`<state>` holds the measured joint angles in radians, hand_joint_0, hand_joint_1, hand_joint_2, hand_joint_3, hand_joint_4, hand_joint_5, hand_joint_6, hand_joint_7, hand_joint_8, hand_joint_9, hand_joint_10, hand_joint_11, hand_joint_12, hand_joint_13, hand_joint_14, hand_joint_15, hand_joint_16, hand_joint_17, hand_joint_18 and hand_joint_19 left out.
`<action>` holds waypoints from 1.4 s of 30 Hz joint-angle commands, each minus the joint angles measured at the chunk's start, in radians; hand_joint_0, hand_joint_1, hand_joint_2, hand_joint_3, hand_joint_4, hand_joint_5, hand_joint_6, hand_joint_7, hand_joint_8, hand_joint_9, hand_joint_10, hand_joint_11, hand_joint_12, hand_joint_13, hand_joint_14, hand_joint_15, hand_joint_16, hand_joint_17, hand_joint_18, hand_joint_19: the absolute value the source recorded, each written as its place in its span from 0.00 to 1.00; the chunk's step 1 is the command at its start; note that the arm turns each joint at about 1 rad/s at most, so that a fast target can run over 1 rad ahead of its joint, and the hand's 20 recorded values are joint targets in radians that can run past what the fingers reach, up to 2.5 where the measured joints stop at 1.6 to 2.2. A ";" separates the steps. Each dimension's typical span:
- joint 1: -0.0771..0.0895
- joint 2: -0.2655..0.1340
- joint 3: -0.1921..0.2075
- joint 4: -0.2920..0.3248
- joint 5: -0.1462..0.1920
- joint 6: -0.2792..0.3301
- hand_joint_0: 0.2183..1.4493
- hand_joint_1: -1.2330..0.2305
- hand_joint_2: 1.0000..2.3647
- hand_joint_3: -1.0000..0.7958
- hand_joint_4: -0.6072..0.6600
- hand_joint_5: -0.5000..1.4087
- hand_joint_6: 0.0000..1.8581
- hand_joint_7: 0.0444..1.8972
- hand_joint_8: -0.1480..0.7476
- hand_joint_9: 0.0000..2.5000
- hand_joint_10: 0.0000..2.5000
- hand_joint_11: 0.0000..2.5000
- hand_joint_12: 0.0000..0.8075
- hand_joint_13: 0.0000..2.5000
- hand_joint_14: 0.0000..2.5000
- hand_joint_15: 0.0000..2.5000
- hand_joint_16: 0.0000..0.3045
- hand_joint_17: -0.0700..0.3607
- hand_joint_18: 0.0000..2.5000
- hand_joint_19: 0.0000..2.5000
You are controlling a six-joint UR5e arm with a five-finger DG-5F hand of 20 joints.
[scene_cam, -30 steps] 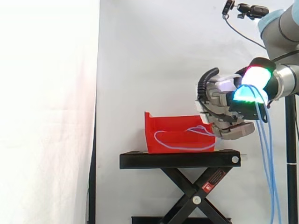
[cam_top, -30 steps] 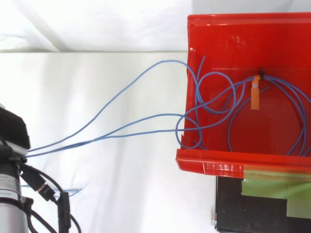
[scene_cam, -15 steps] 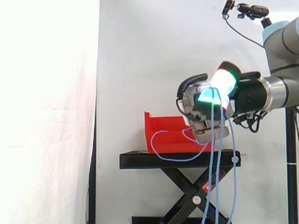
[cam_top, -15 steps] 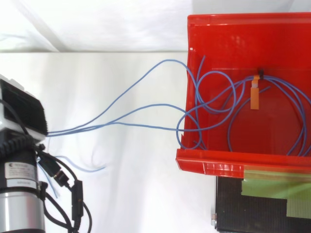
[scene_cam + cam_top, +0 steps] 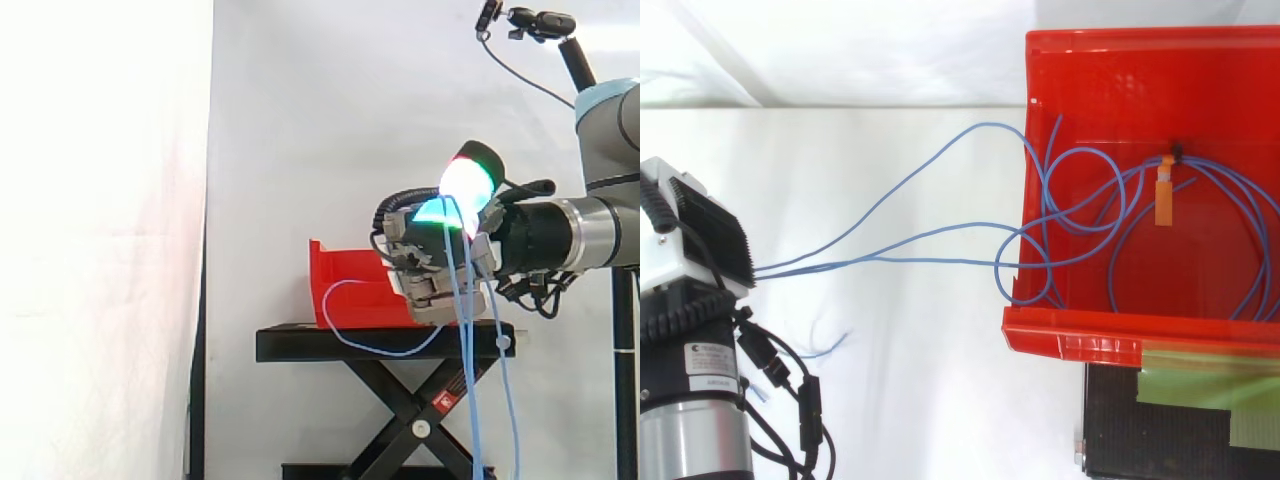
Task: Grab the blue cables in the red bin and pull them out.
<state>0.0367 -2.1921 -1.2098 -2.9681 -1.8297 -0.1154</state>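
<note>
**Blue cables held between hand and bin**

Side view: your hand hung in front of the red bin, above the right part of the black stand, with the arm coming in level from the right. Its fingers were curled round the cables, and the glowing fingertips faced each other, white and cyan. From that grip several strands fell straight down past the stand's edge to the bottom of the view. One more strand left the bin, dipped in a loop to about the level of the stand's top and rose again to the hand.

Top view: you had the hand at the left edge, well apart from the bin at the right. Three strands of the cables ran from the hand across the white surface and over the bin's left wall. The rest of the cables lay coiled in loops on the bin floor, gathered at an orange tag near its middle.
</note>
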 commanded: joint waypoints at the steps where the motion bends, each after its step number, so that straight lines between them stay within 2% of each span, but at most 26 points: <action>1: 0.000 0.000 -0.001 0.000 0.001 0.003 0.45 0.30 0.00 0.00 0.55 0.84 0.00 0.46 0.40 0.66 0.02 0.74 0.32 0.48 1.00 0.24 0.14 0.38 0.50 0.53; 23: -0.001 0.000 -0.001 0.000 -0.007 0.000 0.39 0.33 0.00 0.00 0.57 0.84 0.00 0.44 0.41 0.66 0.02 0.73 0.35 0.50 1.00 0.22 0.16 0.42 0.49 0.46; 42: -0.001 0.000 -0.001 0.001 -0.007 -0.002 0.33 0.37 0.00 0.00 0.59 0.85 0.00 0.43 0.46 0.67 0.02 0.72 0.37 0.52 1.00 0.20 0.19 0.46 0.50 0.39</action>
<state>0.0353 -2.1921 -1.2103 -2.9667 -1.8362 -0.1173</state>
